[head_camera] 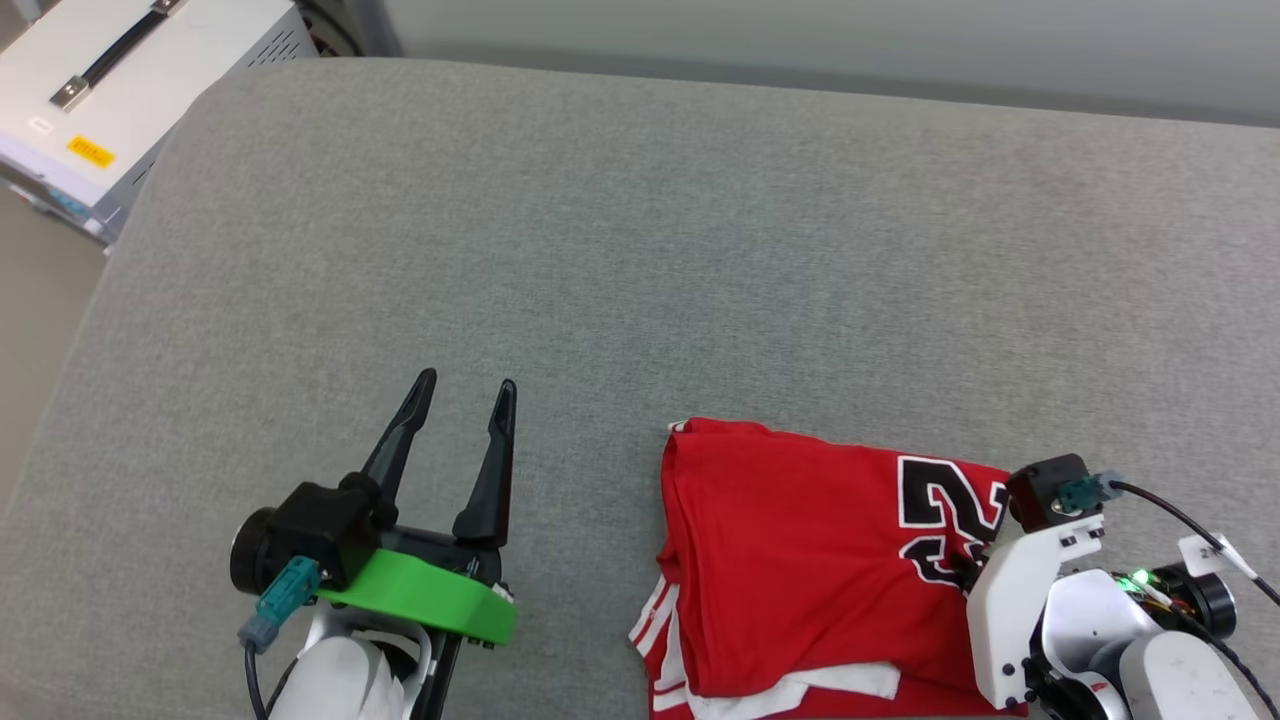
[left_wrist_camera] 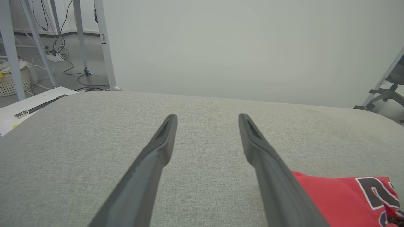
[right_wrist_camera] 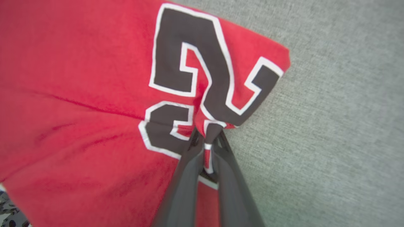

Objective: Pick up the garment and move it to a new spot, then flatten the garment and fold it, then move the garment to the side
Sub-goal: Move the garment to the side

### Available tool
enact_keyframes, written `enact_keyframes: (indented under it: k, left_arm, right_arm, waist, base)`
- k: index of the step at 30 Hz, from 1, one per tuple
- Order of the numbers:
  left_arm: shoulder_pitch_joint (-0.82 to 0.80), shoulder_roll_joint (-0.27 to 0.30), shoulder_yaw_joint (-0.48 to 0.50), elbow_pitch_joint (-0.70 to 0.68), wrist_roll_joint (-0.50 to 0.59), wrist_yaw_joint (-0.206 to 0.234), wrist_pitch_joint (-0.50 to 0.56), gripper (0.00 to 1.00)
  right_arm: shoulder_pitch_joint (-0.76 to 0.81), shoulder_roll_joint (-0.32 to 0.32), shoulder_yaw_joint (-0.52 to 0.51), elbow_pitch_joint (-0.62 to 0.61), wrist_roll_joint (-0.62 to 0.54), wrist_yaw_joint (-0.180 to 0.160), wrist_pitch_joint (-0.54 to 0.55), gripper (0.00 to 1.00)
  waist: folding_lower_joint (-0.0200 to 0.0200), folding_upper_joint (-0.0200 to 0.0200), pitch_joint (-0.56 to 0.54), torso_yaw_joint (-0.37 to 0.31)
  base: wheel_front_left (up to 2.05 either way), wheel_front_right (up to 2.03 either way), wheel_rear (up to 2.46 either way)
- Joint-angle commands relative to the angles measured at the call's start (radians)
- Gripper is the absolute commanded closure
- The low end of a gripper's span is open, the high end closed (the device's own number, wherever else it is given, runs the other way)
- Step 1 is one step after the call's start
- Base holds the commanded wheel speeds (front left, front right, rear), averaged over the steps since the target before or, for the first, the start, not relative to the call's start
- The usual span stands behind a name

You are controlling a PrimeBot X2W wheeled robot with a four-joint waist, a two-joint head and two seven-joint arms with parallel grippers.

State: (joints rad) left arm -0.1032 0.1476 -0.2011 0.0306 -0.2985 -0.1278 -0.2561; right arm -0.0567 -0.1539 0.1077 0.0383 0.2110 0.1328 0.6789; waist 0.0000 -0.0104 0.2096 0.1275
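head view: the garment (head_camera: 800,540) lies folded on the grey fabric-covered bench (head_camera: 700,250), at the lower right of the view, close to the near edge. its red body faces up, with a black number print (head_camera: 945,520) outlined in white on its right part. red-and-white striped trim (head_camera: 655,620) shows at its lower left corner, and a white sleeve (head_camera: 800,690) shows along its bottom edge. the right claw (head_camera: 968,572) sits on the right end of the garment, over the print; its fingers are hidden under the wrist here. the left claw (head_camera: 468,382) is at the lower left, fingers spread, above bare bench and well apart from the garment. a white case (head_camera: 120,90) with a black handle stands off the bench's far left corner.

left wrist view: the left claw (left_wrist_camera: 207,116) is spread wide, with nothing between its fingers and bare bench (left_wrist_camera: 94,142) beyond them. a corner of the garment (left_wrist_camera: 341,195) shows at the lower right, beside the right-hand finger. the white case (left_wrist_camera: 28,108) is at the left edge, and a pale wall (left_wrist_camera: 252,47) stands behind the bench.

right wrist view: the right claw (right_wrist_camera: 208,138) is pressed together on a raised fold of the garment (right_wrist_camera: 79,78), pinching cloth at the lower edge of the number print (right_wrist_camera: 195,63). bare bench (right_wrist_camera: 331,126) lies to the right.
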Motion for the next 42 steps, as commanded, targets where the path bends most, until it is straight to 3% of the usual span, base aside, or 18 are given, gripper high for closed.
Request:
enact_keyframes:
  k: [1, 7, 13, 17, 21, 29, 35, 42]
  left_arm:
    - [0.0, 0.001, -0.004, 0.003, 0.0, -0.003, -0.006, 0.0]
    - [0.017, 0.002, -0.026, 0.001, -0.002, -0.003, -0.006, 0.0]
    - [0.023, -0.014, -0.046, -0.012, -0.041, -0.003, -0.006, 0.0]
    - [0.008, -0.004, -0.079, -0.019, -0.033, -0.003, -0.006, 0.0]
    - [-0.019, 0.008, -0.109, -0.032, -0.026, -0.003, -0.006, 0.0]
    - [-0.083, 0.057, -0.131, -0.055, -0.016, -0.003, -0.006, 0.0]
    - [-0.137, 0.107, -0.125, -0.089, -0.01, -0.003, -0.006, 0.0]
    - [-0.182, 0.152, -0.096, -0.141, -0.002, -0.003, -0.006, 0.0]
  right_arm:
    - [-0.019, -0.035, 0.012, 0.01, -0.018, -0.002, -0.009, 1.0]
    - [-0.072, -0.193, 0.132, -0.054, -0.046, -0.002, -0.03, 1.0]
    - [-0.156, -0.393, 0.239, -0.1, -0.063, -0.002, -0.053, 1.0]
    - [-0.215, -0.516, 0.289, -0.086, -0.055, -0.002, -0.069, 1.0]
    - [-0.286, -0.618, 0.309, -0.023, -0.052, -0.002, -0.15, 1.0]
    - [-0.399, -0.656, 0.218, 0.194, -0.073, -0.002, -0.316, 1.0]
    - [-0.461, -0.645, 0.046, 0.412, -0.129, -0.002, -0.468, 1.0]
    - [-0.54, -0.627, -0.133, 0.602, -0.183, -0.002, -0.557, 1.0]
  waist:
    - [0.0, 0.0104, -0.029, -0.035]
    - [0.0, 0.0104, -0.056, -0.116]
    - [0.0, 0.0104, -0.042, -0.216]
    - [0.0, 0.0104, -0.009, -0.285]
    - [0.0, 0.0104, 0.04, -0.354]
    - [0.0, 0.0104, 0.175, -0.425]
    - [0.0, 0.0104, 0.279, -0.409]
    - [0.0, 0.0104, 0.384, -0.361]
  base:
    - [0.0, 0.0, 0.0]
    - [0.0, 0.0, 0.0]
    - [0.0, 0.0, 0.0]
    - [0.0, 0.0, 0.0]
    - [0.0, 0.0, 0.0]
    - [0.0, 0.0, 0.0]
    - [0.0, 0.0, 0.0]
    - [0.0, 0.0, 0.0]
